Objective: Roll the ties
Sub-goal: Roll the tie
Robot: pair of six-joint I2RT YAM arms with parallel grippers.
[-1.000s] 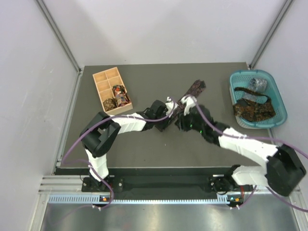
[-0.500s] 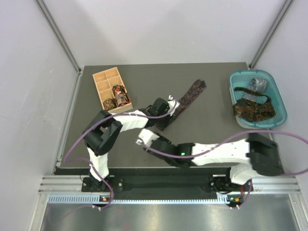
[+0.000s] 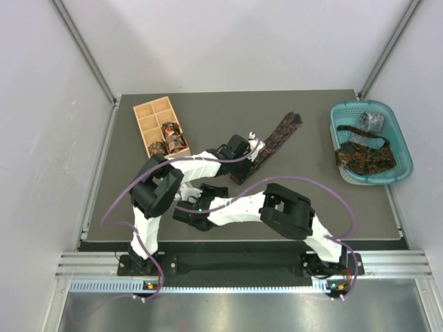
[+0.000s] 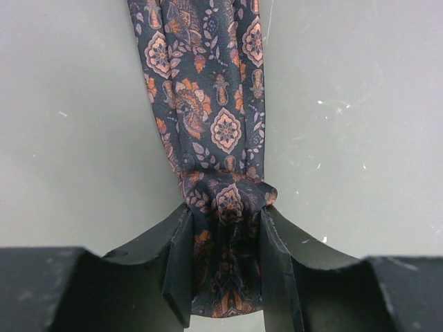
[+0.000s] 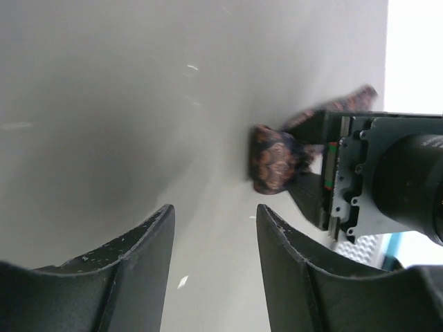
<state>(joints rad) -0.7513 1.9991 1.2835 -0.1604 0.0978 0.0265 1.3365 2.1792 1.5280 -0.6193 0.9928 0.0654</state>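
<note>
My left gripper (image 4: 225, 213) is pinched on the bunched near end of the dark paisley fabric necktie (image 4: 208, 97). From the jaws the strip runs straight up the wrist frame, its long axis in line with the fingers. Overhead it slants toward the upper right across the dark grey table (image 3: 208, 114). My right gripper (image 5: 214, 218) is spread and empty, and the tie's end lies ahead to its upper right. I judge the left arm nearer.
</note>
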